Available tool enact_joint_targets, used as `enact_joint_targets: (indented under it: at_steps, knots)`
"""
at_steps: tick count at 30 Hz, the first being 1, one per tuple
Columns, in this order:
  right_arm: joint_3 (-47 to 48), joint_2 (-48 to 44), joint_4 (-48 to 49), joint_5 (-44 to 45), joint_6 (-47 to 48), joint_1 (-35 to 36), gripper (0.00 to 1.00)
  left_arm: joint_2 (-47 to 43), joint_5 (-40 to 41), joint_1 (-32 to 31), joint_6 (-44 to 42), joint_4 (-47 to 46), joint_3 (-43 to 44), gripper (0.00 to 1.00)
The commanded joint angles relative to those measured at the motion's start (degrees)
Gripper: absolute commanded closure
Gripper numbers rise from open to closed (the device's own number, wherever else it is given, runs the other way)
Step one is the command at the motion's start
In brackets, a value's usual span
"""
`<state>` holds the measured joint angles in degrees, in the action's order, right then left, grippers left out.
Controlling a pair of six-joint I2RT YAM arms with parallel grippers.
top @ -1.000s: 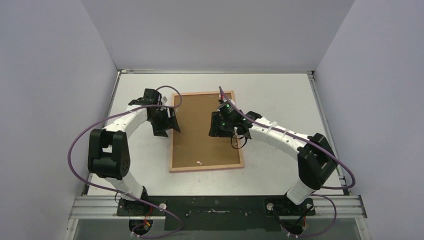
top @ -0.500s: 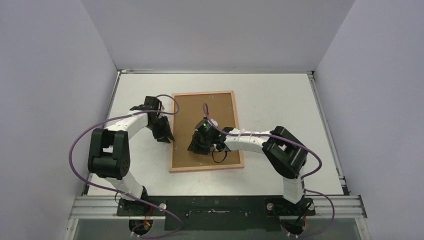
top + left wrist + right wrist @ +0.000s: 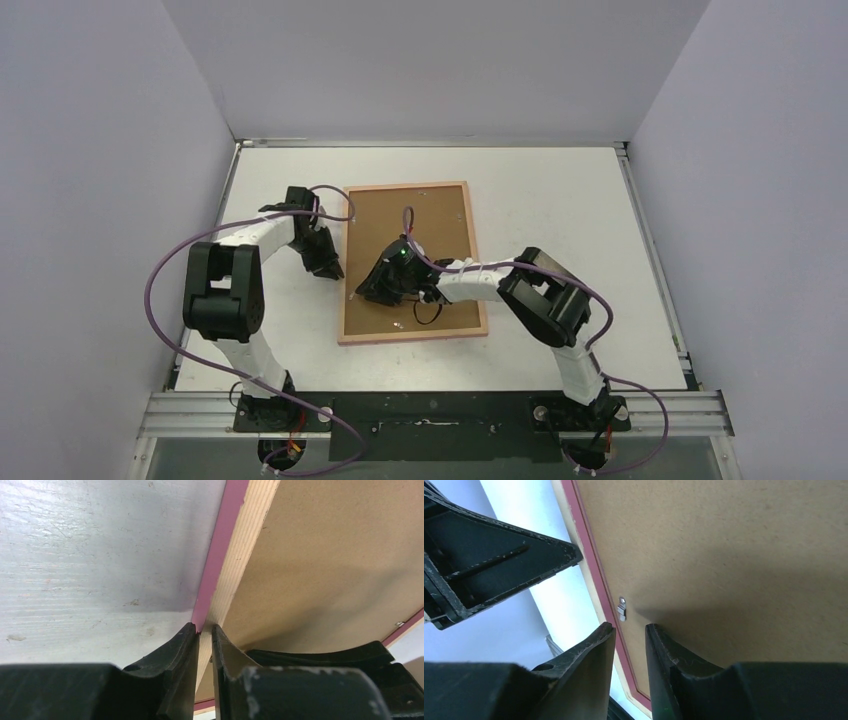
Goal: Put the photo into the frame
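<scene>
The frame point(image 3: 412, 338) lies face down in the middle of the table, its pale wood back up and a brown backing board point(image 3: 440, 230) set in it. The photo is hidden. My left gripper point(image 3: 335, 268) sits at the frame's left edge. In the left wrist view its fingers point(image 3: 187, 640) are shut on the rim point(image 3: 220, 555), pink side against one pad. My right gripper point(image 3: 368, 293) hovers over the board's left part. Its jaws point(image 3: 629, 626) stand slightly apart just inside the rim, holding nothing, beside a small metal tab point(image 3: 622, 608).
White table point(image 3: 560, 220) surrounds the frame, with grey walls on three sides. The two grippers are close together at the frame's left edge; the left one's black body point(image 3: 499, 560) shows in the right wrist view. Another metal tab point(image 3: 399, 324) sits near the board's front edge.
My right gripper swept from the board's right side across to its near left, narrowing its jaws. My left gripper closed from wide open onto the frame's left rim.
</scene>
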<state>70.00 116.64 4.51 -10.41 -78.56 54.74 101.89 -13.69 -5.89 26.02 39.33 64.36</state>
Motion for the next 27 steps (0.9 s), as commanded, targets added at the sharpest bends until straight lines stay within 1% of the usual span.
enact_joint_targets:
  at_steps: [1,4,10,13,19,27]
  knots:
    - [0.8,1.6,5.2,-0.4,-3.1,0.2,0.69,3.6,-1.0,0.4,-0.1,-2.6,-0.3,0.87]
    - [0.2,2.5,6.8,-0.9,-4.6,0.2,0.72,4.3,-2.5,0.4,0.8,-3.1,-1.2,0.92]
    - [2.0,3.4,5.0,-1.2,-5.0,1.0,0.75,4.5,-2.1,0.4,0.4,-2.3,-1.9,0.96]
    - [3.7,4.0,3.4,-1.2,-4.3,1.4,0.76,4.4,-2.0,0.4,0.4,-2.3,-2.0,0.97]
    - [4.2,5.8,5.9,-0.9,-3.6,1.6,0.76,4.7,-2.3,0.2,0.4,-2.0,-2.2,0.98]
    - [6.3,6.6,3.7,0.7,-0.5,1.7,0.76,5.4,-1.7,-0.2,-0.1,-1.2,-1.7,0.99]
